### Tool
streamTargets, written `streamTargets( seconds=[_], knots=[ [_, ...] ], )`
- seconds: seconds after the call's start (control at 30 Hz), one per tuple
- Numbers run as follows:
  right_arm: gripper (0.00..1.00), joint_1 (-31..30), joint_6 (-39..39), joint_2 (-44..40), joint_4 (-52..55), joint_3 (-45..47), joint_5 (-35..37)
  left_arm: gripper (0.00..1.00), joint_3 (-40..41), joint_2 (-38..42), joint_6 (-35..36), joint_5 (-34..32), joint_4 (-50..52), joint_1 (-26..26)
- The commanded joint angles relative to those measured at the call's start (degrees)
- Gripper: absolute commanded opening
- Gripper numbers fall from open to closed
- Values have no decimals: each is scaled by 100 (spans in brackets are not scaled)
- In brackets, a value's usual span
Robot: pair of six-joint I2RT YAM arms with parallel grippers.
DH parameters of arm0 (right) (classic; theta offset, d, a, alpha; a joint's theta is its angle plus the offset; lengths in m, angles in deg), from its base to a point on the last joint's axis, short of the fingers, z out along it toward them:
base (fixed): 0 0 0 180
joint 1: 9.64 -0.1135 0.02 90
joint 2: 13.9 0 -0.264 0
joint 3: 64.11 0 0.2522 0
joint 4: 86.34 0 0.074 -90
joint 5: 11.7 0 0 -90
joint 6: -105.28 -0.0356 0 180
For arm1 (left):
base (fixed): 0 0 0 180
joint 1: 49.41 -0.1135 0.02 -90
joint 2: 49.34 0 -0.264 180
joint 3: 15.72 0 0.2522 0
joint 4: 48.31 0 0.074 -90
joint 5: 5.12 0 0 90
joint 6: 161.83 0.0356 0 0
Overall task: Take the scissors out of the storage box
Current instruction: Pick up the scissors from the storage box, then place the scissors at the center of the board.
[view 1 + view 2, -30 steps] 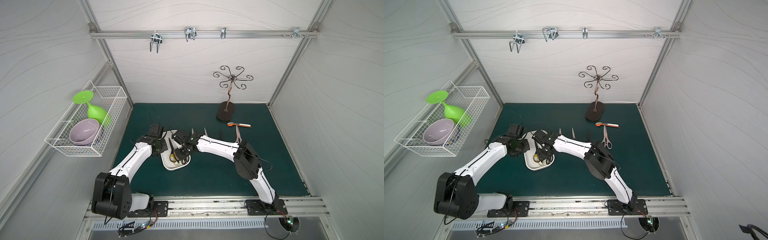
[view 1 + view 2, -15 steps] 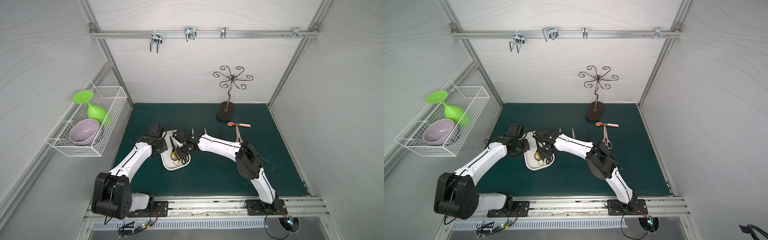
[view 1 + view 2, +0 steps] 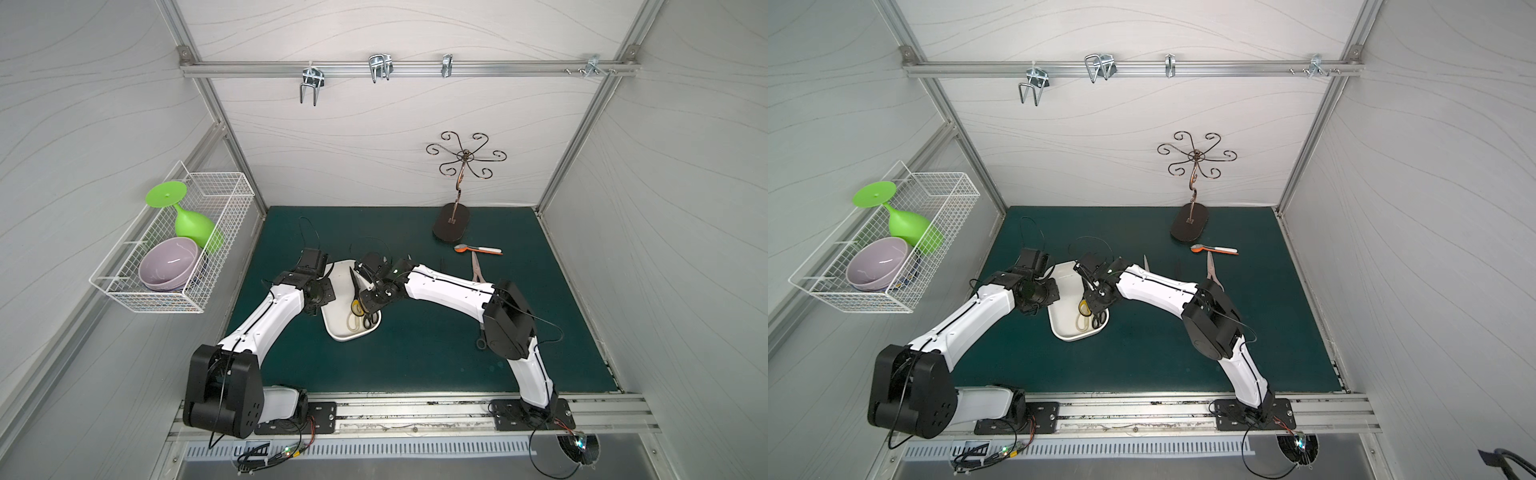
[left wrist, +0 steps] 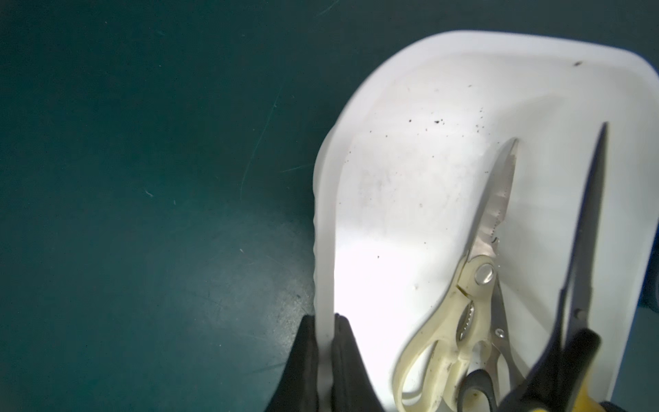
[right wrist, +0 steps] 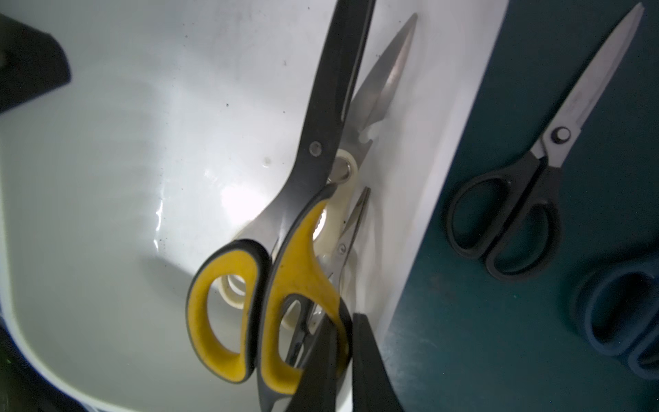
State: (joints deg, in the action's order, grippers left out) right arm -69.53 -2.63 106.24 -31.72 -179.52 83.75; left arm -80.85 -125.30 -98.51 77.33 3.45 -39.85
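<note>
The right gripper (image 5: 344, 323) is pinching a handle loop of the yellow-black scissors (image 5: 296, 257), which are crossing above the cream shears (image 4: 474, 285) inside the storage box (image 4: 322, 214), while the left gripper (image 4: 324, 342) is clamping the box's wall. The lift-out of this pair appears to be in hand. The next move is calling for a rise over the rim onto the worktop (image 5: 481, 339).

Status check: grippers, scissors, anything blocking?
Copy: left gripper shut on storage box wall; right gripper shut on yellow-black scissors, over the box; cream kitchen shears lie underneath, handles overlapping, may snag.
</note>
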Motion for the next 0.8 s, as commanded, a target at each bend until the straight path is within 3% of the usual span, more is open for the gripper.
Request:
streamTargets(
  seconds=[0.0,0.43,0.77],
  knots=[
    [0,56,126,-474,145,106,119,0,-86,-41,40,-145,-126,31],
    [0,131,182,-1802,274,1470,443,0,-92,-63,31,-144,-117,28],
    [0,752,-137,-3106,534,3054,351,0,-122,-94,40,-118,-113,28]
  ],
)
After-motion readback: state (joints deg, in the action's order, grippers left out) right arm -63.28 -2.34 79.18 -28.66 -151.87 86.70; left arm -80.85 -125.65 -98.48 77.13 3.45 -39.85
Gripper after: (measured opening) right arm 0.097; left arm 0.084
